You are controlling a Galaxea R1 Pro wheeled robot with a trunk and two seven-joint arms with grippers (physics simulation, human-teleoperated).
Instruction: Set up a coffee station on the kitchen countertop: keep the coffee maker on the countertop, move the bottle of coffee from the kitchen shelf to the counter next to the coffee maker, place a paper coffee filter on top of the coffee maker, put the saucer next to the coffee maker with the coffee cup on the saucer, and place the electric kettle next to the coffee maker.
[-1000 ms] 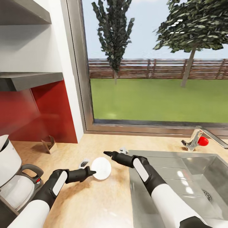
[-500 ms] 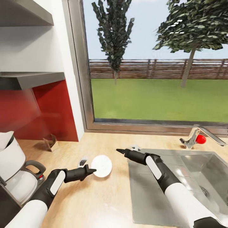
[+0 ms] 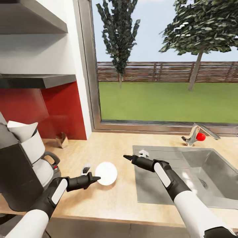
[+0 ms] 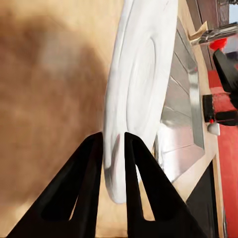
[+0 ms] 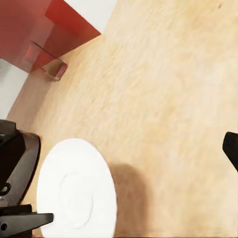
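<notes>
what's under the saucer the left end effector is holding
Light-wood kitchen countertop lies beneath the saucer, which the left end effector pinches by its rim. A shadow falls beside it. Whether it rests on the wood or hangs just above cannot be told; the patch directly beneath is covered.

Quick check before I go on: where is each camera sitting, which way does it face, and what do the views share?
Head: high up, facing down over counter and sink; both arms show.
Left wrist: along the left gripper, fingers pinching the saucer rim.
Right wrist: above the counter, looking down on the saucer; a dark fingertip shows.
All three share the saucer.

Home kitchen: wooden countertop [image 3: 112, 198], steel sink [image 3: 198, 172], garden window [image 3: 165, 66].
</notes>
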